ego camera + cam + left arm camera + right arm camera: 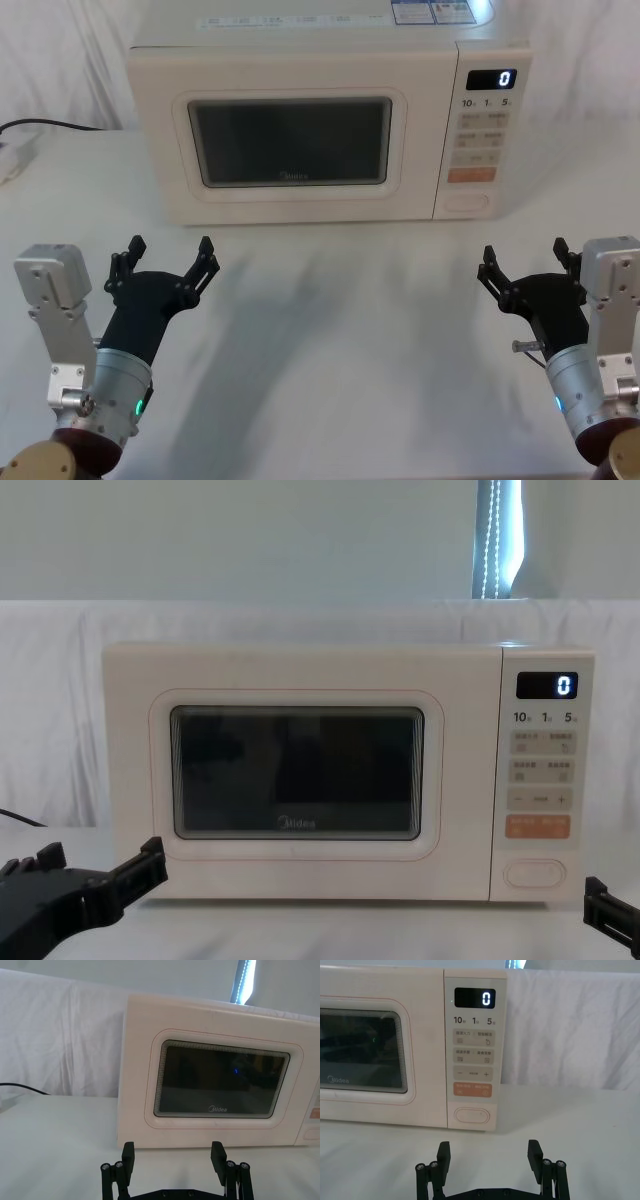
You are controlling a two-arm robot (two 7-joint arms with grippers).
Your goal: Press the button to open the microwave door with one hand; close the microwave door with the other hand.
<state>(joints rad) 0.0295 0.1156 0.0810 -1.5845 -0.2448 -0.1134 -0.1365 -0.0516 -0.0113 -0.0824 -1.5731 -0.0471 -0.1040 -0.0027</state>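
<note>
Nothing done yet, we judge: door (290, 145) shut, button (467, 200) at panel's bottom unpressed. Left tool (168, 266) and right tool (530, 270) spread, empty, above bench (340, 330), well apart from microwave. Both steps left.

White table (330, 330) (microwave (300, 60) atop)
</note>
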